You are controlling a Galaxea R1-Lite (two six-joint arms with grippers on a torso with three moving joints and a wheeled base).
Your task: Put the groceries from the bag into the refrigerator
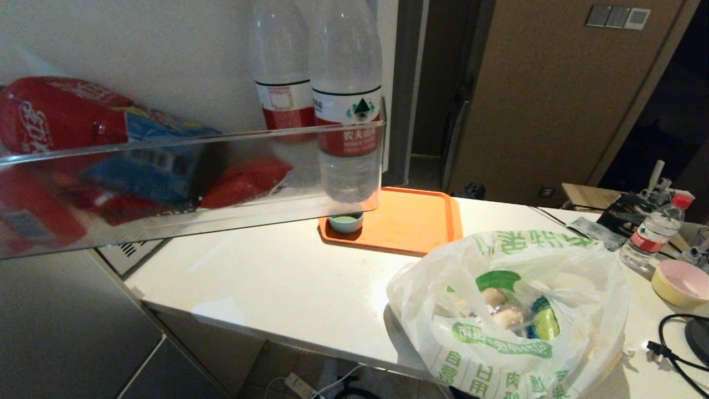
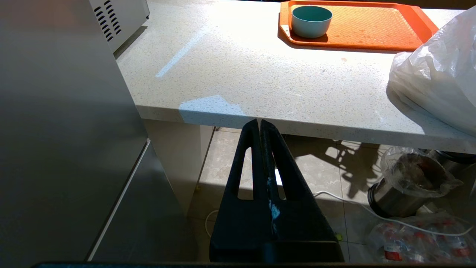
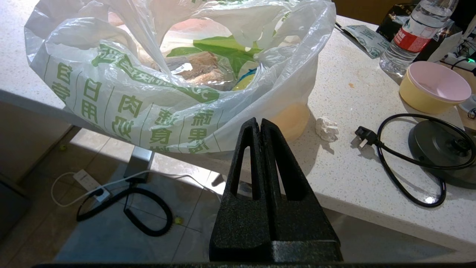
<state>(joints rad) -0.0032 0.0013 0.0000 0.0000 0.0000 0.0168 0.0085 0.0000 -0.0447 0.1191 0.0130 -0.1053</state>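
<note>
Groceries point(image 1: 512, 313) sit inside the bag point(image 1: 515, 310), which we take as our landmark: pale beige lumps and a yellow-green pack show through its open mouth. The bag stands at the near edge of the white counter point(image 1: 288, 282). Nearest to us, our right claw point(image 3: 260, 124) hangs just before and below the bag, its fingers pressed together and holding nothing. Our left claw point(image 2: 259, 124) is likewise pinched closed and empty, off the counter edge well to the left of the bag, beside the refrigerator point(image 2: 55, 130). Just right of the bag lie a crumpled paper scrap point(image 3: 327, 128) and a black cable point(image 3: 401, 160); farther right stands a yellow bowl point(image 1: 681, 282). Beyond the bag to the left rests the orange tray point(image 1: 410, 221) with a small teal cup point(image 1: 345, 222) on it. Beyond the bag to the right stands a water bottle point(image 1: 653, 233). Far left of the bag, the refrigerator's open door shelf point(image 1: 188, 166) holds red packets and two more bottles.
</note>
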